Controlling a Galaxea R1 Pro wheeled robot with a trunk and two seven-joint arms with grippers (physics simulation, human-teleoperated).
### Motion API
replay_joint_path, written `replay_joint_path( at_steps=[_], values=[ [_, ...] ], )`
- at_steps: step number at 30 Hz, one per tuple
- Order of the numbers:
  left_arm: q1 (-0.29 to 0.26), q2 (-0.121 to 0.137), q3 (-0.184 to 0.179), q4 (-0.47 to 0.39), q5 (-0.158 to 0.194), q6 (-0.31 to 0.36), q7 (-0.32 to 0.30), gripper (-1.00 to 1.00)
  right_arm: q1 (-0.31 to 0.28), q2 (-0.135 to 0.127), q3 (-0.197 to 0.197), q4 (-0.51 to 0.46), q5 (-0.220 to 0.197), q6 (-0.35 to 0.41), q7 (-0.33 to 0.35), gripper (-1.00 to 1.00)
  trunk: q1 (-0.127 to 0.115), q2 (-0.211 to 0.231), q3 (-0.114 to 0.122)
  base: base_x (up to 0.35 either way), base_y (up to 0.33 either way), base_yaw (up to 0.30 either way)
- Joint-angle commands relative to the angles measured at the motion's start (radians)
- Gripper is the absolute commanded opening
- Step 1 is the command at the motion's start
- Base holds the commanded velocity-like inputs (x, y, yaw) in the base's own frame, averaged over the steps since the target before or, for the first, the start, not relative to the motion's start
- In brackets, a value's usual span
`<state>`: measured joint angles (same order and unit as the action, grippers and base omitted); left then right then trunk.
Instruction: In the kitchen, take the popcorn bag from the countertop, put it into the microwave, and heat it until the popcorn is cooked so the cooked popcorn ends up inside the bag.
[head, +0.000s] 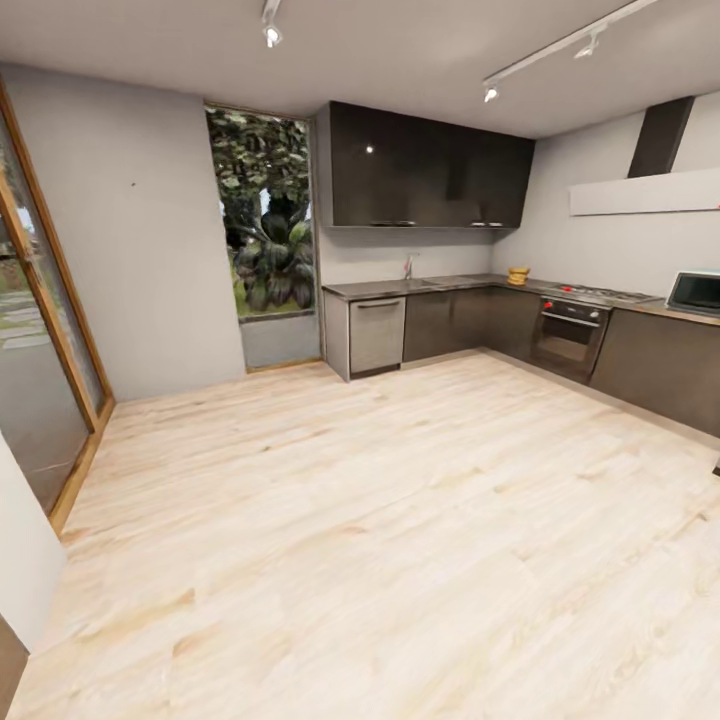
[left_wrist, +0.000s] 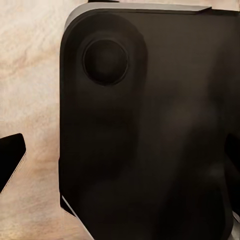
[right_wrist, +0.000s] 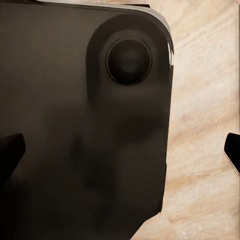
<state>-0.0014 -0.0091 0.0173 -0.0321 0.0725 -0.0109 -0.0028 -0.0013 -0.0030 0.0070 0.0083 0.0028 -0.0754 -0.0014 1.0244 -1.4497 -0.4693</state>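
Observation:
Across the room, the grey countertop (head: 440, 284) runs in an L over dark cabinets. A small tan-yellow shape, the popcorn bag (head: 517, 274), sits on it near the corner, too far off for detail. The pale microwave (head: 697, 293) with its dark window stands on the counter at the view's right edge. In the left wrist view, my left gripper (left_wrist: 120, 160) hangs over my own black base, one dark fingertip (left_wrist: 11, 159) showing far out at the side. My right gripper (right_wrist: 120, 152) is open, its fingertips (right_wrist: 10, 154) wide apart, holding nothing.
Pale wood floor (head: 380, 520) stretches between me and the cabinets. A built-in black oven with red knobs (head: 570, 330) and a hob sit left of the microwave. A steel dishwasher (head: 377, 334) ends the counter run. A glass door (head: 40, 330) is at the left.

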Motion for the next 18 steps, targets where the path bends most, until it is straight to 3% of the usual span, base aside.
replay_joint_path(
  at_steps=[1,11,18],
  values=[
    [0.000,0.000,0.001,0.000,0.008,-0.001,0.000,1.00,0.000,0.000,0.001,0.001,0.000,-0.004,0.000,1.00,0.001,0.000,-0.001,0.322,0.000,0.000],
    [0.000,0.000,0.002,0.000,0.008,-0.001,0.000,1.00,0.000,-0.001,0.001,0.001,0.000,-0.004,0.000,1.00,0.001,0.000,-0.001,0.301,0.000,0.000],
    [0.000,0.000,0.003,0.000,0.008,-0.001,0.000,1.00,0.000,-0.002,0.001,0.001,0.000,-0.004,0.000,1.00,0.001,0.000,-0.001,0.098,0.000,0.000]
  ],
)
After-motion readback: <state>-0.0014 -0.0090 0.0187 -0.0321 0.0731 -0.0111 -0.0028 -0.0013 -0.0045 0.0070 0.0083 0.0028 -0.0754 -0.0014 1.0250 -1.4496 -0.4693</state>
